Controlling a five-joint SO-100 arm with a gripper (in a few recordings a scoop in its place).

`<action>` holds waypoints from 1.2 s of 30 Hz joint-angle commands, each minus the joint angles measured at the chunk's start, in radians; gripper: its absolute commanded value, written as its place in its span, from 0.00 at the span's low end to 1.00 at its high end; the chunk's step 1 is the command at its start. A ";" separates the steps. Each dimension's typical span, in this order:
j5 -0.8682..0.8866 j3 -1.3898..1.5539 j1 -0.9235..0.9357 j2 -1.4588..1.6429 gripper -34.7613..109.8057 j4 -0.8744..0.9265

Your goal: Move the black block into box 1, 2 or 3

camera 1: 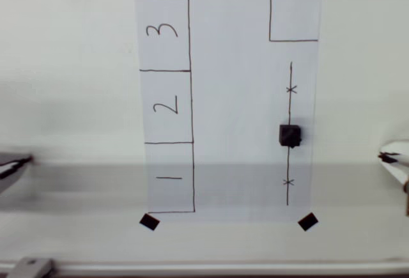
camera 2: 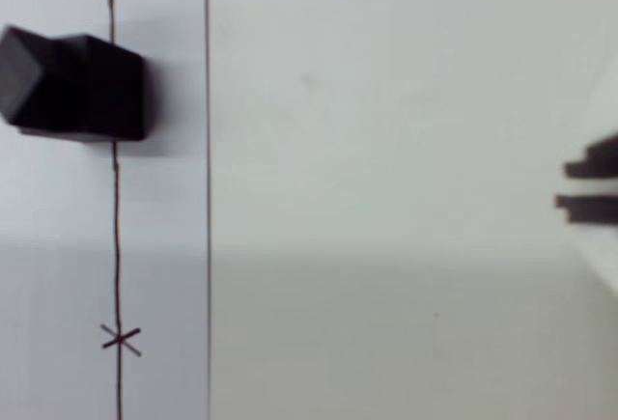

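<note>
The overhead view looks straight down on the whole white paper sheet (camera 1: pixel 236 99), far enough off to take in all four taped corners and bare table on both sides. The wrist view sits much nearer and lower, facing the sheet's (camera 2: pixel 154 246) right-hand strip from beyond its edge. Both views share the pen-drawn line (camera 1: pixel 289 163) (camera 2: pixel 117 246), the black block (camera 1: pixel 290 135) (camera 2: pixel 72 87) on it, and the lower cross mark (camera 1: pixel 288 182) (camera 2: pixel 121 340).

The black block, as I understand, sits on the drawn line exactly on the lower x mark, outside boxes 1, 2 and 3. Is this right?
Not quite. The black block sits on the drawn line between the two x marks, not on the lower x mark, as the overhead view shows. It is indeed outside the numbered boxes.
</note>
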 commanded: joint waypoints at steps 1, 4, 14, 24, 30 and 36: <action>0.000 0.009 -0.006 0.000 0.24 0.023; 0.015 0.009 -0.012 0.000 0.24 0.021; -0.023 -0.048 -0.023 -0.060 0.24 -0.021; 0.012 -0.301 -0.040 -0.373 0.24 -0.098; 0.054 -0.443 -0.058 -0.589 0.24 -0.178; 0.074 -0.604 -0.044 -0.819 0.31 -0.210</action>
